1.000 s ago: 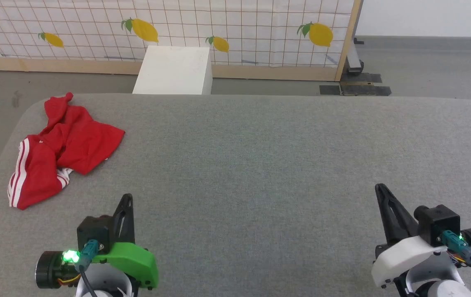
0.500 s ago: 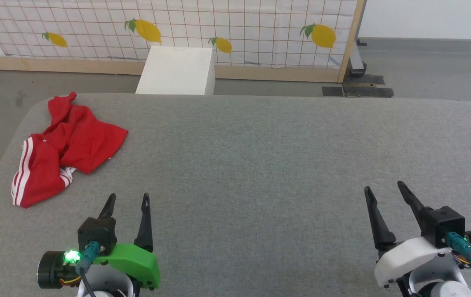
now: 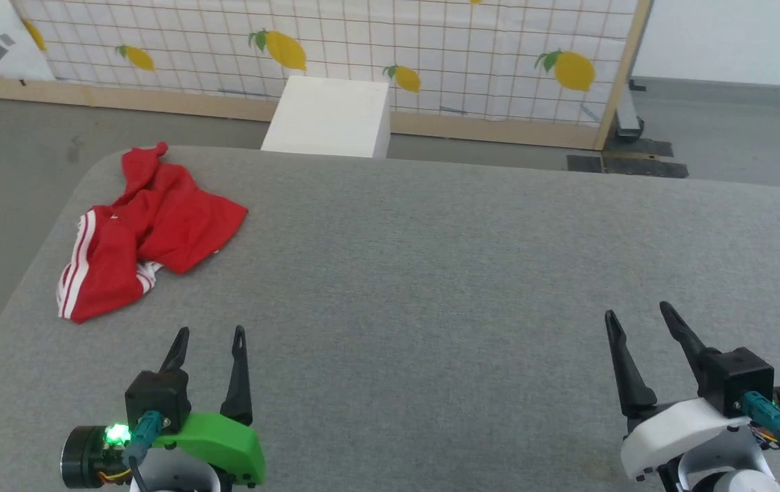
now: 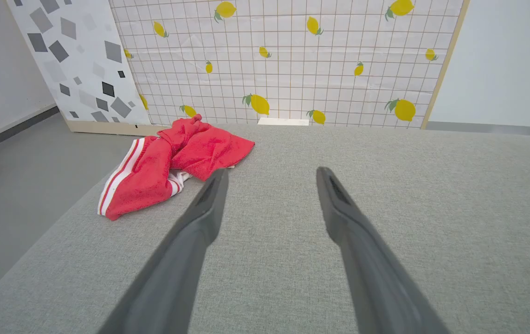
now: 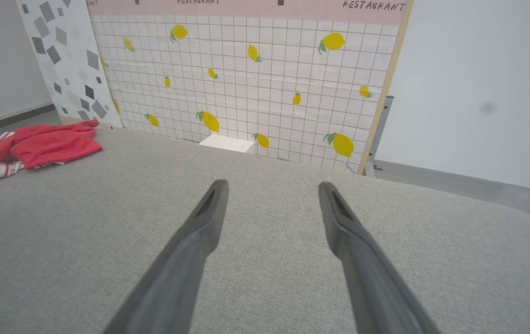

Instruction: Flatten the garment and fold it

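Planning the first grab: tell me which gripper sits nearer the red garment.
The left gripper, the green-bodied one: the garment lies crumpled just ahead and to its left. The right gripper, white-bodied, sits far across the table.

Red cloth garment on matt woven table.

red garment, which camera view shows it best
The head view: it looks down on the garment, so its whole crumpled outline shows. The left wrist view shows the garment from low, foreshortened. The right wrist view catches it far off, cut by the left edge.
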You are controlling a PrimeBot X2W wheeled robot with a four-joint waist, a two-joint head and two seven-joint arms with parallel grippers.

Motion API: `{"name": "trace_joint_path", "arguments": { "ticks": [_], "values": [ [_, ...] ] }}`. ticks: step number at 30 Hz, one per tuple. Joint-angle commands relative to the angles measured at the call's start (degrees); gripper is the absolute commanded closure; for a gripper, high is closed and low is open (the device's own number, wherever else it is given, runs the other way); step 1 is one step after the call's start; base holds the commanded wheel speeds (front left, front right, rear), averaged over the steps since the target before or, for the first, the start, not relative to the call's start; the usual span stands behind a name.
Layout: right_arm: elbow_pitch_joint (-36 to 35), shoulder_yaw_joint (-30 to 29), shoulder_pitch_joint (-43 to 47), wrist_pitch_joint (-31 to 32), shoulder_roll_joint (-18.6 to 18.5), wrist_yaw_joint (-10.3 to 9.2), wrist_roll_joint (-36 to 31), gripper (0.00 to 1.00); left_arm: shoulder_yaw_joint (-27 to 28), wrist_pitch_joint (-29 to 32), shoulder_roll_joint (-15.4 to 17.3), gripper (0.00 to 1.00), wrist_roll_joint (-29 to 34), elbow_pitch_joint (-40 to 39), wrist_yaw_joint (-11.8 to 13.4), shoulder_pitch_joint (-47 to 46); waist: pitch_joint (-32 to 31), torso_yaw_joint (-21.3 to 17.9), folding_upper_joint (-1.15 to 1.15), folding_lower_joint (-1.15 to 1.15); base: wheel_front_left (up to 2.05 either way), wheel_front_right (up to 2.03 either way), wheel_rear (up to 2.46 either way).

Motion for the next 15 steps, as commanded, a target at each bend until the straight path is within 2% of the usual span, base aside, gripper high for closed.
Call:
{"name": "trace_joint_path", "arguments": {
  "ticks": [1, 15],
  "values": [
    [-0.16, -0.04, 0.84, -0.72, 0.03, -0.02, 0.46, 0.0, -0.16, -0.71, -0.07, 0.0, -0.35, -0.2, 0.3, 0.81, -0.3, 1.22, 0.0, 0.0, 0.0, 0.0, 0.0],
    [-0.36, 0.33, 1.84, -2.39, 0.05, -0.03, 1.0, 0.0, -0.12, -2.38, -0.11, 0.0, -0.73, -0.71, 0.46, 2.27, -1.32, 6.88, 0.0, 0.0, 0.0, 0.0, 0.0]
  ]
}}
